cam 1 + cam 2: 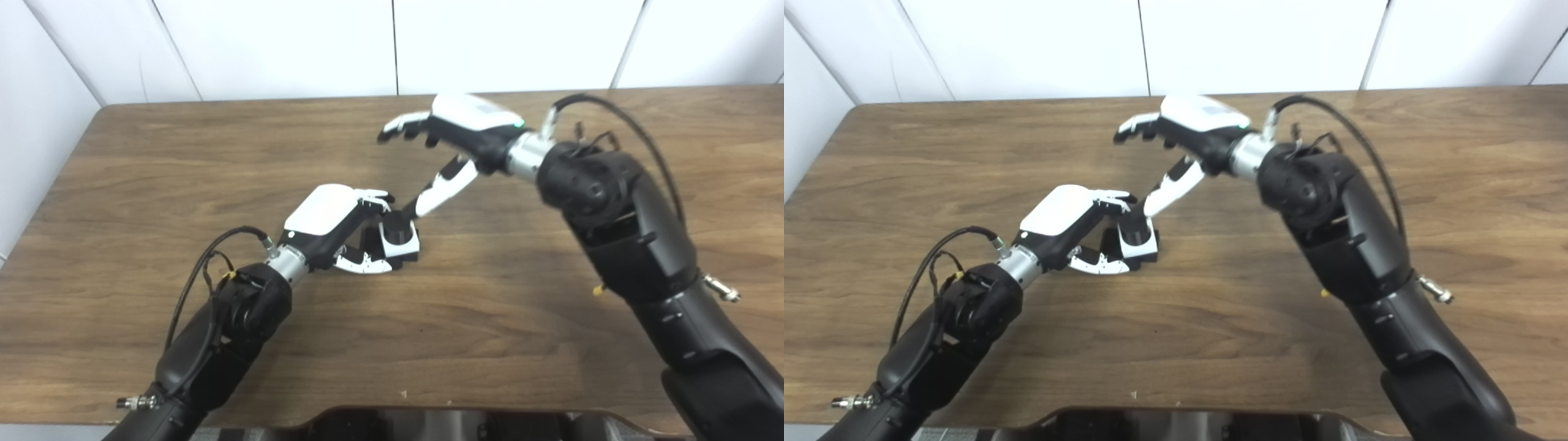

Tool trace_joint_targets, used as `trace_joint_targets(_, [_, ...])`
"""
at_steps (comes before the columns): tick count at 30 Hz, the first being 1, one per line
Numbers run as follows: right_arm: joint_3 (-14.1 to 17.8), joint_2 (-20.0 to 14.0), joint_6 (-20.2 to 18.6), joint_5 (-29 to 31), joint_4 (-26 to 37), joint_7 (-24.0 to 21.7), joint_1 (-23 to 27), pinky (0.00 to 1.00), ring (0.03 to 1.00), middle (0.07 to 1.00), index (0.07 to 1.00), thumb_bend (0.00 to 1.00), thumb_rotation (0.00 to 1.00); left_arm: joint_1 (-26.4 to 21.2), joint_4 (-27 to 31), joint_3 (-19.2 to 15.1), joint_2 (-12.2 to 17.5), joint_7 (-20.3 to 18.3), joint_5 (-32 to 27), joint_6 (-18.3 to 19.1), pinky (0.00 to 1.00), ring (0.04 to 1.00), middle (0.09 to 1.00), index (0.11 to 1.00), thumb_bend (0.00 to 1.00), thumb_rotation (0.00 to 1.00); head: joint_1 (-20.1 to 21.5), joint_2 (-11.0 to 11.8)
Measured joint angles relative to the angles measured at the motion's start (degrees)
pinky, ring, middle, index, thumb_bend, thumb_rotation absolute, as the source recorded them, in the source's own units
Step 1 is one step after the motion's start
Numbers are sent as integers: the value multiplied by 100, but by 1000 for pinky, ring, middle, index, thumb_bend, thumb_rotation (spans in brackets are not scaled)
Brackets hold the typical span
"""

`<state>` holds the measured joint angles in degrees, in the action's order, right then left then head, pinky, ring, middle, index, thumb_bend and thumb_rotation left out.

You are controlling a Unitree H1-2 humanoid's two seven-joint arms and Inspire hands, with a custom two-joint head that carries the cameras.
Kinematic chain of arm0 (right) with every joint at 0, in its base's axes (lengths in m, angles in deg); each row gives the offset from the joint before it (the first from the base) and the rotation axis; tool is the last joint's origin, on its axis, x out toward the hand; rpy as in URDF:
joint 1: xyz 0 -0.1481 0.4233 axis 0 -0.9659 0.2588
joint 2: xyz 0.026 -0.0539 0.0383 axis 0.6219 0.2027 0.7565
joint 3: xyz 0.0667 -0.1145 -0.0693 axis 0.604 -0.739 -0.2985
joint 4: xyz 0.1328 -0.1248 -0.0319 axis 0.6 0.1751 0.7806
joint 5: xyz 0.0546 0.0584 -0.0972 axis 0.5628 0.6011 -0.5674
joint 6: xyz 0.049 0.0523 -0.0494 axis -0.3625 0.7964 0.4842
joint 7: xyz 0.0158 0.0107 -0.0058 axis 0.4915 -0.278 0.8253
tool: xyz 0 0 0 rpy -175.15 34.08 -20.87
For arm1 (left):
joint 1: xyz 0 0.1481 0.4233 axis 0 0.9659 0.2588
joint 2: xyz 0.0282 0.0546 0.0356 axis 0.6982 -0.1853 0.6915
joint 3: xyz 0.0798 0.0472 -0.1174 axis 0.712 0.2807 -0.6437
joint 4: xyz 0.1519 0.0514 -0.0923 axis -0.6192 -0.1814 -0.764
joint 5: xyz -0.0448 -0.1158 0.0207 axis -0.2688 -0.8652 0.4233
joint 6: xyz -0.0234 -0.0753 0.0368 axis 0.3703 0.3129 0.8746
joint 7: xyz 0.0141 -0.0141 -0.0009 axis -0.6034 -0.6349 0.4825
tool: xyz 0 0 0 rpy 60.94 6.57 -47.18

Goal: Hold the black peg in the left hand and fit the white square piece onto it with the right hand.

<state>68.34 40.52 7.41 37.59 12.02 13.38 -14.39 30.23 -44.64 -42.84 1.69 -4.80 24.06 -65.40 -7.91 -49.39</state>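
Both our hands meet mid-table (184, 153): left hand (334, 223) grips the black peg (397, 228) wearing the white square (405, 246); right hand (456, 131), at one o'clock, spread wide, thumb touching the peg.

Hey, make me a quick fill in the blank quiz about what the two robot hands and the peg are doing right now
1. The black peg stands through the ____ square piece.
2. The ____ hand is closed around the peg's base.
3. The right hand is ____, holding nothing.
4. Everything rests on a ____ table.

Missing words: white; left; open; wooden
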Motion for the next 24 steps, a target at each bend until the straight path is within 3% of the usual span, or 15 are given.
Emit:
trace_joint_targets(6, [281, -159, -258, 406, 31, -8, 133, 718, 871, 879, 808, 1000, 445, -18, -24, 0, 0, 10, 0, -8, 816, 819, 848, 565, 792, 244, 0, 26])
trace_joint_targets(11, [452, -236, -117, 718, -32, 138, 327, 650, 796, 835, 811, 1000, 469, -31, -39, 4, 0, 29, 0, -11, 829, 825, 848, 562, 791, 244, -9, 53])
trace_joint_targets(14, [513, -269, 3, 805, -137, 349, 310, 621, 781, 826, 811, 938, 472, -32, -43, 6, -1, 29, -1, -11, 834, 831, 851, 563, 785, 244, 9, 62])
trace_joint_targets(17, [643, -326, 4, 817, -59, 565, 175, 618, 779, 823, 802, 846, 437, -37, -42, 6, -1, 23, -1, -10, 828, 832, 852, 565, 782, 243, 35, 79])
trace_joint_targets(20, [874, -292, 11, 823, -6, 1032, -162, 636, 780, 816, 799, 827, 408, -36, -43, 2, -1, 23, -1, -9, 830, 835, 853, 567, 783, 243, 35, 105])
trace_joint_targets(24, [1145, -62, -43, 847, 34, 1588, -723, 582, 774, 834, 799, 789, 383, -41, -59, -4, 0, 35, -3, -19, 822, 829, 847, 566, 789, 240, 61, 123])
